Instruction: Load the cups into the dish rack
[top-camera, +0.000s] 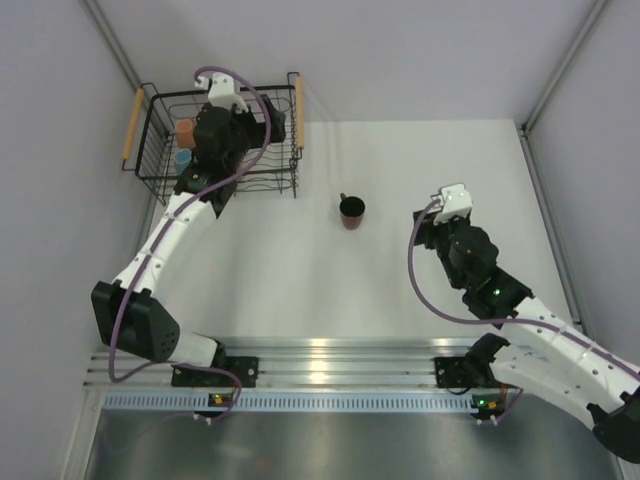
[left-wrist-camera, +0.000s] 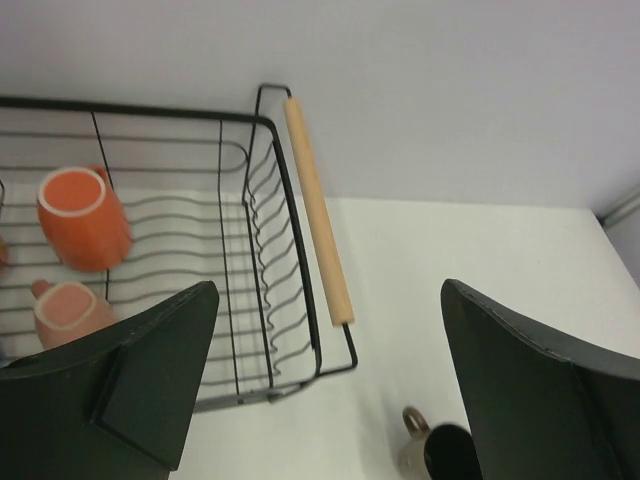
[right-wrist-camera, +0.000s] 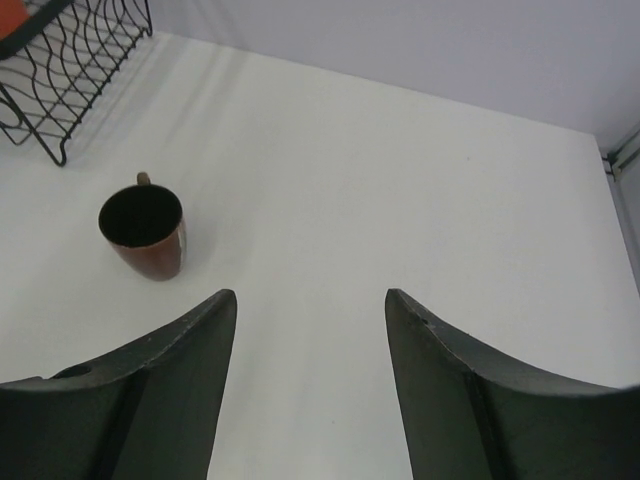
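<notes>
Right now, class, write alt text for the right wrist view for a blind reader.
A dark brown mug stands upright on a white table, ahead and left of the right gripper, whose jaws are open and empty. A corner of the black wire dish rack shows at top left, apart from the mug.

So the dish rack (top-camera: 298, 112) sits far left on the bench (top-camera: 400, 290), cups (left-wrist-camera: 82, 215) inside it. A lone mug (top-camera: 351, 209) stands on the bench to its right. The left end effector (left-wrist-camera: 328, 300) is over the rack, and the right end effector (right-wrist-camera: 310, 295) is right of the mug, nearer.
</notes>
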